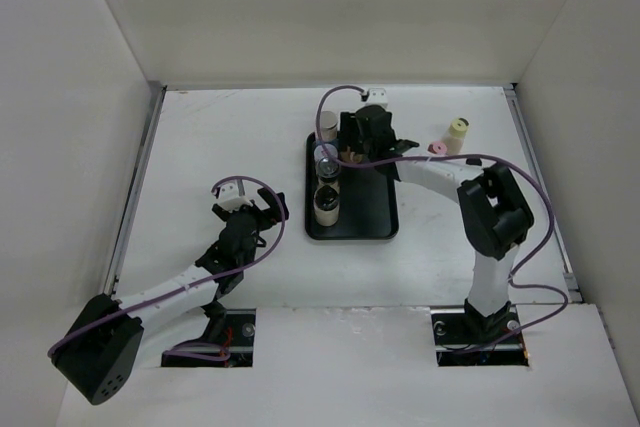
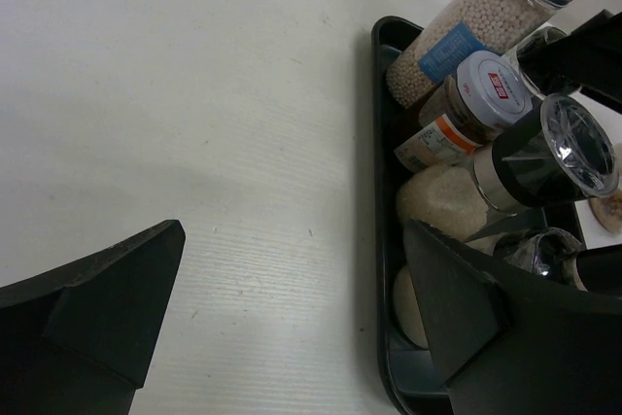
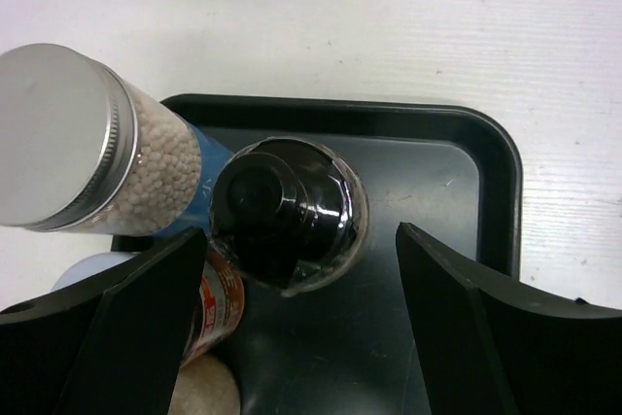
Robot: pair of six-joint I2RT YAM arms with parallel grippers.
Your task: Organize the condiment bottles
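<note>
Top view: I see the black tray [image 1: 385, 217] in the middle of the desk [image 1: 200, 137], with condiment bottles lined up along its left edge. The bead bottle [image 1: 328, 127] is at the far end and a beige bottle [image 1: 327, 205] at the near end. My right hand [image 1: 368, 133] hangs over the tray's far end, just beside the bead bottle. My left hand [image 1: 265, 205] is over bare desk to the left of the tray, apart from it. A cream-capped bottle [image 1: 457, 134] stands off the tray to the right, with a small pink-topped item [image 1: 437, 149] just beside it.

Left wrist view: my left hand [image 2: 292, 337] is released, its fingers [image 2: 97, 318] spread wide with only bare desk [image 2: 194, 94] between them. The tray rim [image 2: 382, 143] runs along the right. Inside it, from far to near, are the bead bottle [image 2: 476, 17] with its grey metal cap, a red-labelled jar [image 2: 481, 99], a grinder [image 2: 549, 153] with a clear top, and the rounded beige bottle [image 2: 442, 199].

Right wrist view: my right hand [image 3: 301, 337] is released, with the fingers [image 3: 505, 337] apart. A glossy black-capped bottle [image 3: 287, 211] stands on the tray [image 3: 466, 172] between them, with a gap showing on its right side. The bead bottle [image 3: 78, 133] leans in from the left, close against the black cap. The red-labelled jar [image 3: 222, 298] peeks out behind the left finger.
</note>
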